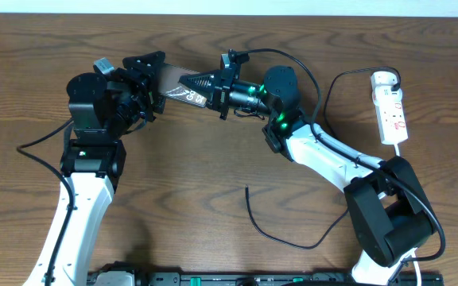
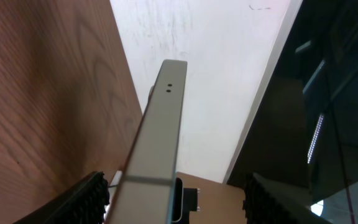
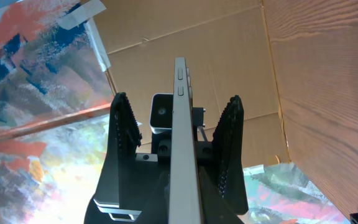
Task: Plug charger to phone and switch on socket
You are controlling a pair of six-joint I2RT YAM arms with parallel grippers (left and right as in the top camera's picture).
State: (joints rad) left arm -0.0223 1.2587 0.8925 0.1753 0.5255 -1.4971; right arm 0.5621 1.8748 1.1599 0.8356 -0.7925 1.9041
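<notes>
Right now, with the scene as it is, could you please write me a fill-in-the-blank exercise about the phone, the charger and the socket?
1. The left gripper and the right gripper meet at the two ends of the ___.
2. The charger is plugged into the socket; its tip lies on the ___.
3. The socket lies on the robot's ___ side.
Missing words: phone; table; right.

Bronze-brown phone point(image 1: 183, 89) with white lettering, white socket point(image 1: 391, 108) with red marks, black charger point(image 1: 281, 233), wood-grain brown worktop point(image 1: 213, 175).
</notes>
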